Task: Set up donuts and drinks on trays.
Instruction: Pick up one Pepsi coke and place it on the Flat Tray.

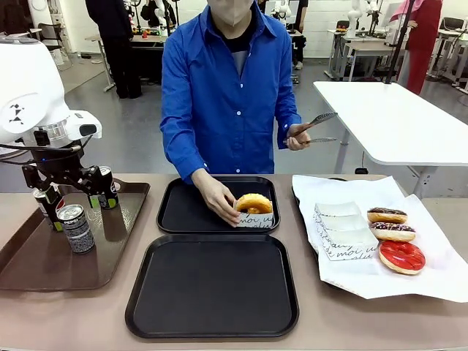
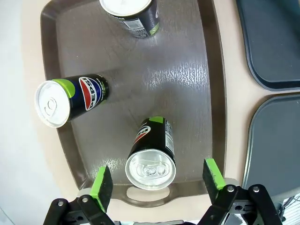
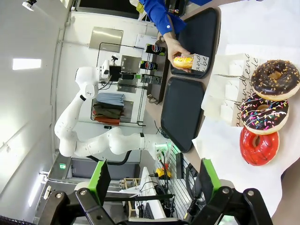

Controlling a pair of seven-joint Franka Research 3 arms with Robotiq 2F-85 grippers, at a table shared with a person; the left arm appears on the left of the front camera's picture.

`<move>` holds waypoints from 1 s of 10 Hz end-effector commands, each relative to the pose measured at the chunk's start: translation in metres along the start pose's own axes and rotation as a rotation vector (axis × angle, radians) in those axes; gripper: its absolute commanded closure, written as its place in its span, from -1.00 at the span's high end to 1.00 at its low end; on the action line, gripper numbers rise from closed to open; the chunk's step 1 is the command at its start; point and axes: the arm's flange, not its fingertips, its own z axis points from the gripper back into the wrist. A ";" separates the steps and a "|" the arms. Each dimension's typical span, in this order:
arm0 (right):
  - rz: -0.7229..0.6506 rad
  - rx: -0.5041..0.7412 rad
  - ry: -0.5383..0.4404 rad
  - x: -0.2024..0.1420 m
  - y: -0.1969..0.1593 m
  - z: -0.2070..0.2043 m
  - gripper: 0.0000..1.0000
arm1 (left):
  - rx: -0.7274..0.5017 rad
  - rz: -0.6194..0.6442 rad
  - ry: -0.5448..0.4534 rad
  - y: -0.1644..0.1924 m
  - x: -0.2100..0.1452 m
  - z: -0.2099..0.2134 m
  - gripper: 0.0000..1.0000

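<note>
Left jaws open above slim black silver-topped Pepsi can [image 2: 151,157], gap each side, at 6 o'clock rim of brown plastic tray [image 2: 187,79]; right jaws open too.

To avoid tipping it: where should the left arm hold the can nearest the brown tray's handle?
I would grip the can on its round side wall, below the silver top, coming straight down. It stands upright with space around it on the brown tray, and the open left tool hangs above, straddling it.
</note>
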 end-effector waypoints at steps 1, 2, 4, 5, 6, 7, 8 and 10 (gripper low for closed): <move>-0.001 -0.001 0.001 0.000 0.000 0.000 1.00 | -0.003 0.005 -0.025 0.010 0.000 -0.008 1.00; -0.001 -0.001 0.001 0.000 0.000 0.000 1.00 | -0.001 0.033 -0.046 0.016 -0.002 -0.010 1.00; -0.001 -0.001 0.001 0.000 0.000 0.000 1.00 | -0.025 0.013 -0.061 0.020 -0.006 -0.014 1.00; -0.001 -0.001 0.001 0.000 0.000 0.000 1.00 | -0.049 0.008 -0.047 0.019 -0.004 -0.020 1.00; -0.001 -0.001 0.001 0.000 0.000 0.000 1.00 | -0.067 -0.002 -0.024 0.018 -0.004 -0.026 1.00; -0.001 -0.001 0.001 0.000 0.000 0.000 1.00 | -0.083 -0.015 -0.015 0.016 -0.007 -0.030 1.00; -0.001 -0.001 0.001 0.000 0.000 0.000 1.00 | -0.096 -0.020 -0.010 0.015 -0.009 -0.032 1.00; -0.001 -0.001 0.001 0.000 0.000 0.000 1.00 | -0.114 -0.028 0.003 0.016 -0.011 -0.041 1.00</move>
